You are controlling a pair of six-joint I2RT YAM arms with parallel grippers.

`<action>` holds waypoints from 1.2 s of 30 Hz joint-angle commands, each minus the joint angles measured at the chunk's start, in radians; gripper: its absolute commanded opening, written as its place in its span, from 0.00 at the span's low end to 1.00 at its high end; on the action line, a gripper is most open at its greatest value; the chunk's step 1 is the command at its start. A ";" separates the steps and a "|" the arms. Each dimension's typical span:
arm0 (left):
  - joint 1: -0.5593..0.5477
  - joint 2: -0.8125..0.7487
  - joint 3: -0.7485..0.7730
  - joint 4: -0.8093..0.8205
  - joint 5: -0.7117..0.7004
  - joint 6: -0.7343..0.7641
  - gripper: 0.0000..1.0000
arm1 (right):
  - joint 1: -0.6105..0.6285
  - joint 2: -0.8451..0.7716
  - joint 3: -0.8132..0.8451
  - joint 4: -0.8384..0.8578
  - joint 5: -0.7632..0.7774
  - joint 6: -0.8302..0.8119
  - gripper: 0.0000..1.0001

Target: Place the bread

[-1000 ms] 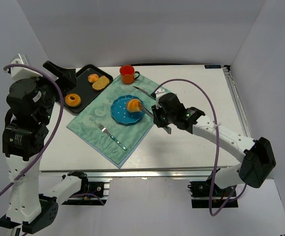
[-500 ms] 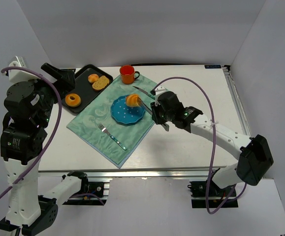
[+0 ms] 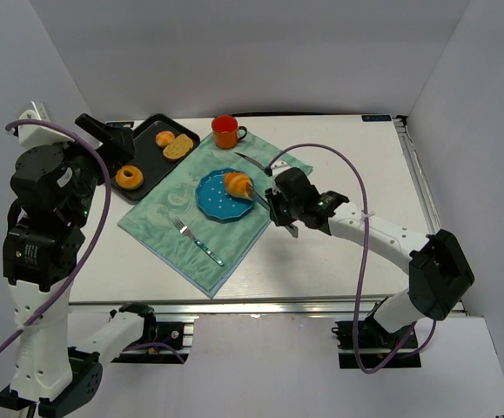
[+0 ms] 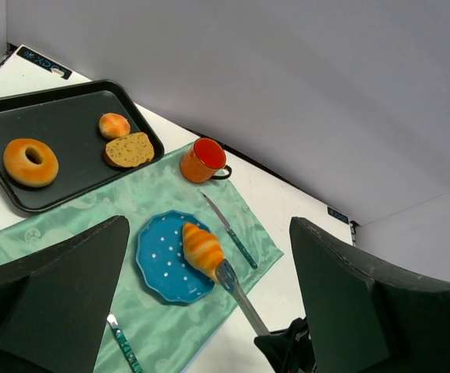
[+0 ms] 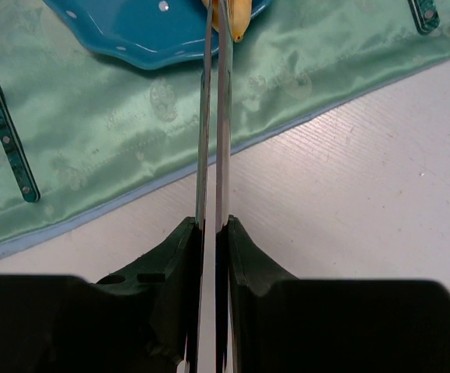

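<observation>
The bread, a golden-brown croissant (image 3: 236,183), is over the right part of the blue dotted plate (image 3: 217,202); I cannot tell whether it rests on it. My right gripper (image 3: 279,209) is shut on metal tongs (image 3: 260,194), whose tips pinch the croissant's right end. In the right wrist view the tong blades (image 5: 213,116) run up from my gripper (image 5: 214,233) to the croissant tip (image 5: 236,19) at the plate rim (image 5: 147,35). The left wrist view shows the croissant (image 4: 200,247), plate (image 4: 158,264) and tongs (image 4: 244,299). My left gripper (image 3: 105,131) is open and empty, raised at far left.
A black tray (image 3: 151,161) at the back left holds a donut (image 3: 129,177), a small roll (image 3: 164,138) and a toast slice (image 3: 178,146). An orange mug (image 3: 225,131) stands on the back corner of the green cloth (image 3: 169,209). A knife (image 3: 252,163) and a fork (image 3: 195,241) lie on the cloth.
The tongs lifted the croissant slightly toward the far side, then brought it back down over the plate. My right wrist shifted a little left. The left arm barely moved.
</observation>
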 commanded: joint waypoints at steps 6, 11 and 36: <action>-0.004 -0.017 -0.022 0.011 0.011 -0.003 0.95 | -0.002 -0.009 -0.012 0.018 -0.008 0.035 0.08; -0.004 -0.020 -0.027 0.012 0.016 -0.001 0.95 | -0.002 -0.024 -0.003 0.000 -0.003 0.050 0.22; -0.004 -0.018 -0.004 -0.009 0.032 0.025 0.96 | -0.002 -0.155 0.082 -0.106 -0.022 0.137 0.53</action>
